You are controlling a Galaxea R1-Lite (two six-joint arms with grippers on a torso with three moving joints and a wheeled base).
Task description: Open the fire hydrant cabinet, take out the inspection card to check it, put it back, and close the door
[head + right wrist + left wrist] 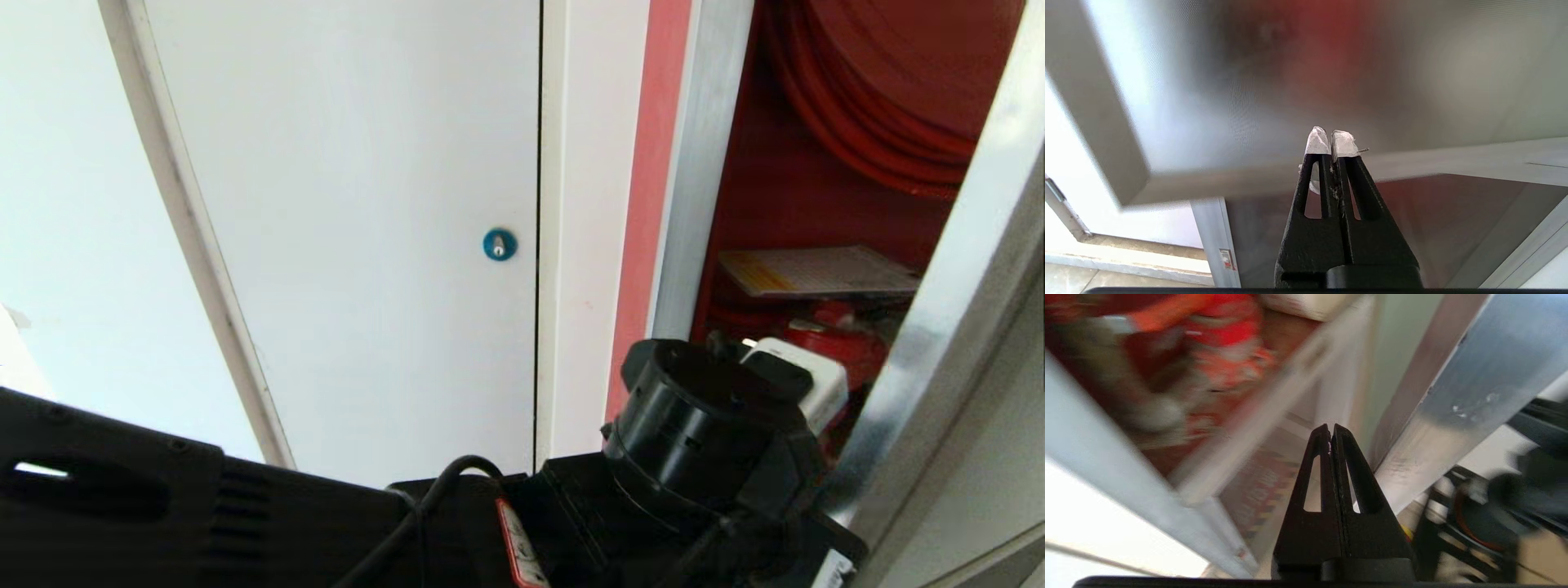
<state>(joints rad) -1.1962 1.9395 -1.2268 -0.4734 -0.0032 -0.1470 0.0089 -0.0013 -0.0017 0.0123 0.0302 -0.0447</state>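
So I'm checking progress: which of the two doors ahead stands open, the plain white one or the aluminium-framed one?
The aluminium-framed door is open, showing the red hose reel; the white door with the blue round lock is shut.

Black slotted left pincer [1332,430]; right pincer [1332,141] white-taped at tips; black wrist housing [702,425] with cable [424,498].

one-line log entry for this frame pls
door: ajar | inspection card: lying inside cabinet | left hand: shut, empty, at door gap | right hand: shut, empty
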